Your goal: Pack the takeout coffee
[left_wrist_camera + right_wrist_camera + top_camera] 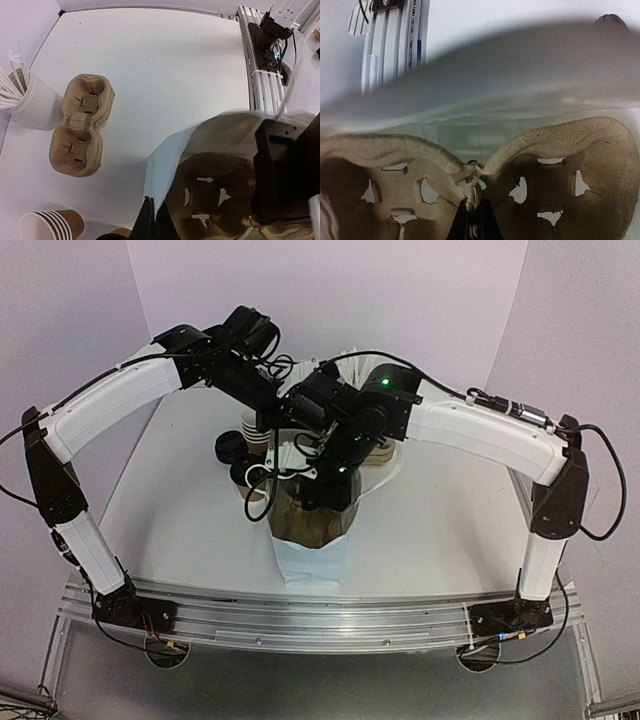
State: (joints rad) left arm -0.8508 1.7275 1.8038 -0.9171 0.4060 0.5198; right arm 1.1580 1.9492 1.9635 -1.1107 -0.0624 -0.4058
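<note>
A white paper bag [310, 565] stands open at the table's middle. My left gripper [154, 210] is shut on the bag's upper edge [167, 160]; from above it [283, 435] is at the bag's far left rim. My right gripper [475, 212] is shut on the middle ridge of a brown pulp cup carrier [560, 165] and holds it inside the bag's mouth [310, 525]. The carrier's cup holes are empty. A brown cup with a dark lid [114, 235] shows only partly at the left wrist view's bottom edge, left of the bag.
A stack of spare pulp carriers [80, 125] lies behind the bag, to the right. A white cup of straws [32, 102] stands beyond it. A nested stack of brown cups [50, 225] is nearby. Loose black lids [228, 446] sit left of the bag. The metal rail [320, 620] runs along the near edge.
</note>
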